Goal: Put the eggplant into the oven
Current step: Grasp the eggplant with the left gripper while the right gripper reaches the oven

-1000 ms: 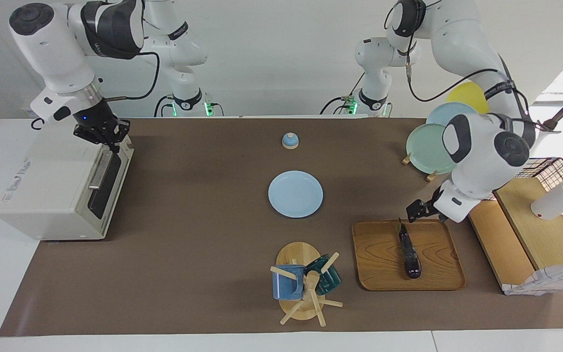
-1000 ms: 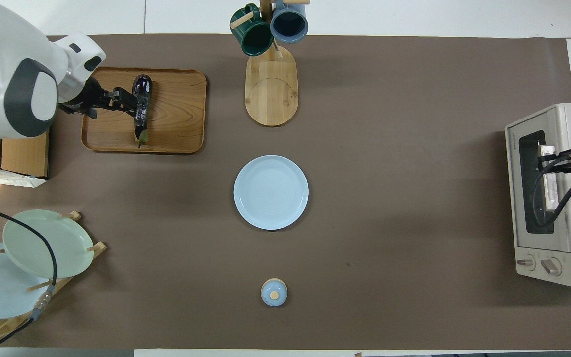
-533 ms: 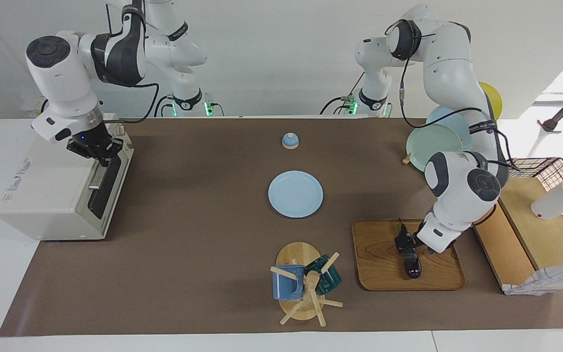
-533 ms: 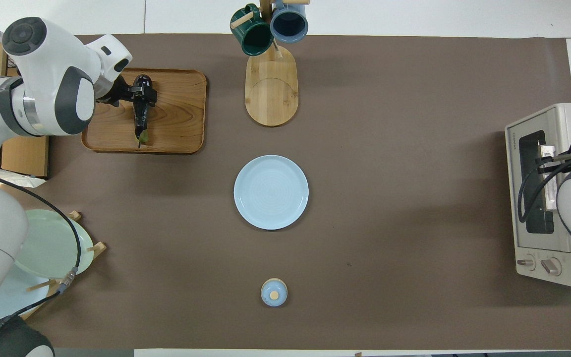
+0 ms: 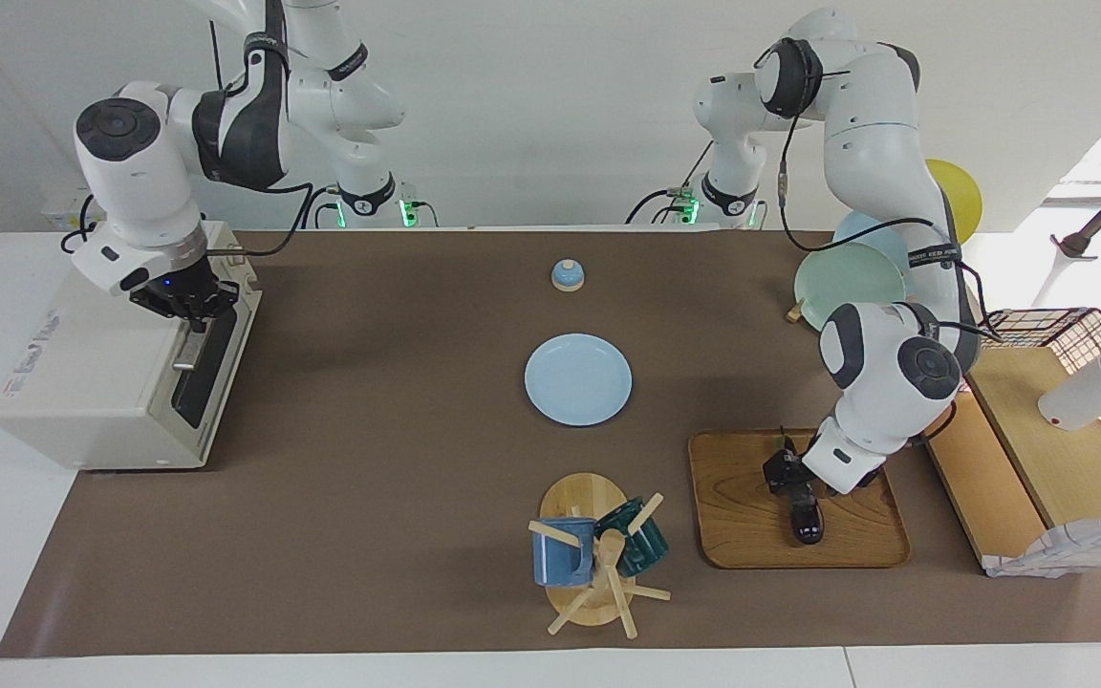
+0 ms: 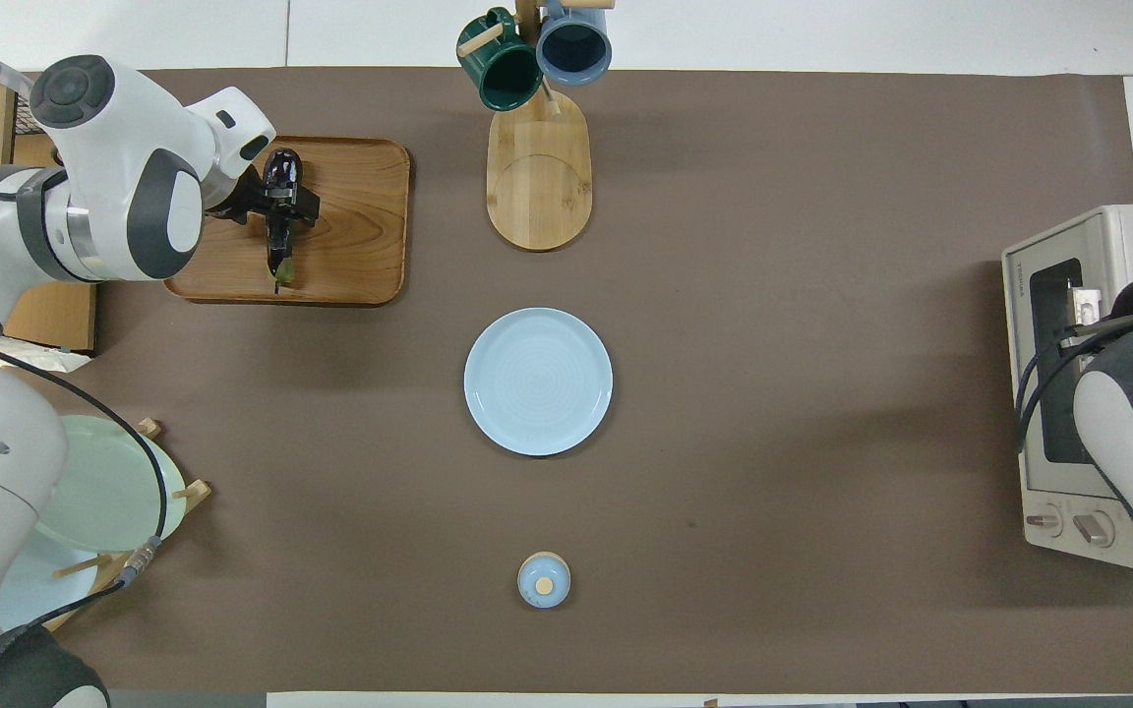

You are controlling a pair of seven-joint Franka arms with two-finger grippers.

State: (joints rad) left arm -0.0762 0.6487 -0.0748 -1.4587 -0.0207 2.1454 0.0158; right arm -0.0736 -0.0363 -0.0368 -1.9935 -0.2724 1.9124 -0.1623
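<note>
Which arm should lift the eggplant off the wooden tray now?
Left. Its tool is open astride the eggplant on the wooden tray. The right tool, shut, is at the oven door handle.

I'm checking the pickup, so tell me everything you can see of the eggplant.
The eggplant is slim, glossy and dark purple-black, with a greenish stem tip pointing toward the robots. It lies flat on the wooden tray at the left arm's end of the table. The left gripper is down over its middle, fingers straddling it; not lifted yet.
</note>
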